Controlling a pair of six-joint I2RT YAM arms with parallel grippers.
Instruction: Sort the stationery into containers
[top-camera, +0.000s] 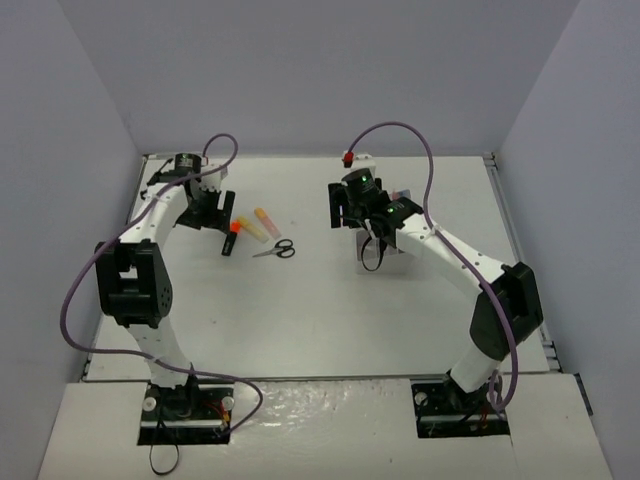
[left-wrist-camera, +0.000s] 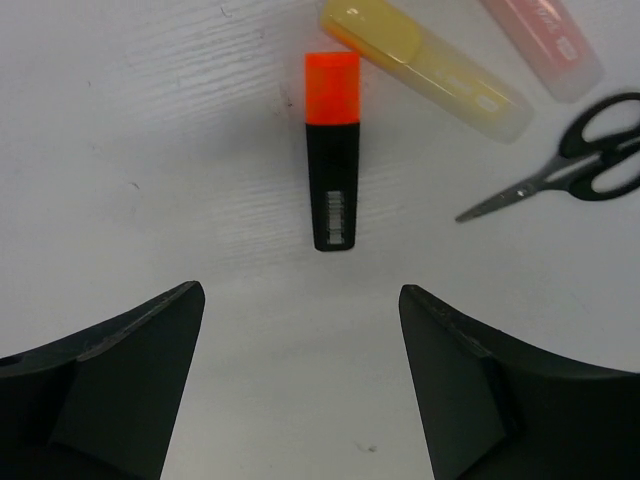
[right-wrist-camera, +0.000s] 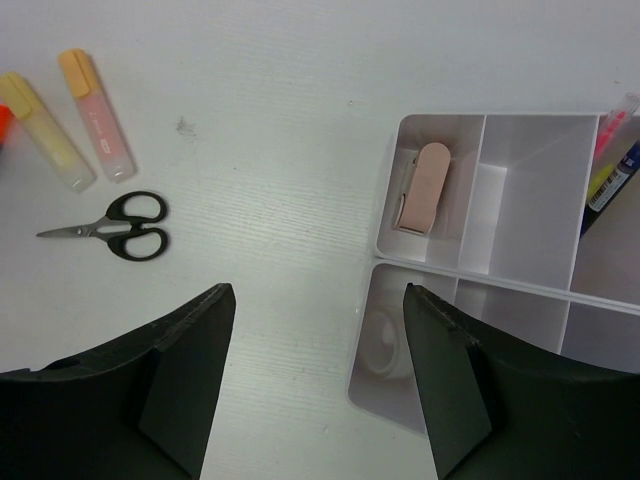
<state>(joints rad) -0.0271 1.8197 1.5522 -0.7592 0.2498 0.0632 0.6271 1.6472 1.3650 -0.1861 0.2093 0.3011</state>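
An orange-capped black highlighter (left-wrist-camera: 333, 150) lies on the table just ahead of my left gripper (left-wrist-camera: 300, 300), which is open and holds nothing. Beside it lie a yellow highlighter (left-wrist-camera: 425, 65), a pink highlighter (left-wrist-camera: 545, 40) and black-handled scissors (left-wrist-camera: 580, 160). My right gripper (right-wrist-camera: 318, 295) hangs open and empty over the left edge of the white organiser tray (right-wrist-camera: 470, 268). A pink stapler (right-wrist-camera: 425, 188) lies in one tray compartment. A clear tape ring (right-wrist-camera: 385, 345) lies in the compartment below it. Thin pens (right-wrist-camera: 612, 160) lean in a far-right compartment.
In the top view the left gripper (top-camera: 222, 212) is at the back left, next to the orange highlighter (top-camera: 231, 240) and scissors (top-camera: 277, 249). The right gripper (top-camera: 338, 207) is at the back centre. Grey walls enclose the white table (top-camera: 320, 320).
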